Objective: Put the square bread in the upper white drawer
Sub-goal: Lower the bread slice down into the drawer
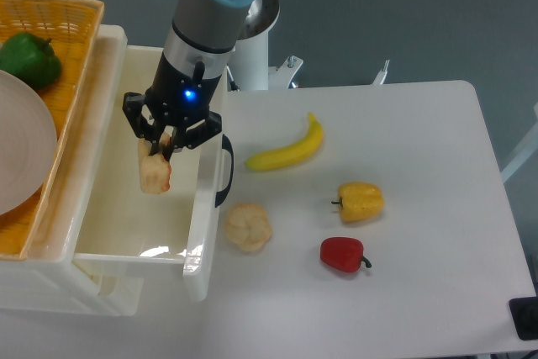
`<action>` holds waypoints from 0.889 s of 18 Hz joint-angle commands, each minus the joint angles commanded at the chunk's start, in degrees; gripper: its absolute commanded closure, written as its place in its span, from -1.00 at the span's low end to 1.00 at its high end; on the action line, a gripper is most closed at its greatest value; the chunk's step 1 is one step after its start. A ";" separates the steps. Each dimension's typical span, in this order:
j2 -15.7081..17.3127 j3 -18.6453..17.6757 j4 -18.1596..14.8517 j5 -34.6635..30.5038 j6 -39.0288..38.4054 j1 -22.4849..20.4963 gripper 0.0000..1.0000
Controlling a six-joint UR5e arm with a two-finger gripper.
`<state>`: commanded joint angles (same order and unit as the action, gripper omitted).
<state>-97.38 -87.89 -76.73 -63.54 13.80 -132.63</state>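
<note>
Nearest the camera, at the lower right edge, a black object (524,318) is cut off by the frame and cannot be made out. On the white table (420,208) ahead of it lies a red pepper (343,254), with a yellow pepper (361,201) just beyond it and a lumpy beige bun (247,226) to their left, close beside the drawer front. Farther back a banana (287,149) lies apart from all three.

At the left stands the upper white drawer (118,233), pulled open, its black handle (224,171) on the front panel clear of the arm's tool. A further white part shows below it, but little of this can be seen.

Over the open drawer hangs the gripper (160,147), pointing down, a blue light glowing on its body. Its fingers are closed on the top of the square bread (154,173), which hangs upright within the drawer's outline, nearer the front panel than the left wall. Whether the bread touches the drawer floor cannot be told. The fingertips are partly hidden against the bread.

Farther left, an orange woven basket (71,48) is cut off by the frame. It holds a green pepper (29,59) and a white plate (21,157), only part of which shows.
</note>
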 joint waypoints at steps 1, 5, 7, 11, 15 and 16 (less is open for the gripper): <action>0.00 0.00 0.00 0.00 -0.09 0.00 0.39; 0.09 0.09 0.00 0.00 0.00 0.09 0.32; 0.17 0.09 0.00 0.00 0.00 0.09 0.29; 0.26 0.09 0.09 0.00 0.09 0.09 0.23; 0.17 0.00 0.00 -0.09 0.18 0.09 0.15; 0.26 0.00 0.09 -0.09 0.18 0.09 0.15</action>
<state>-97.12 -87.89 -76.64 -63.63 13.97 -132.54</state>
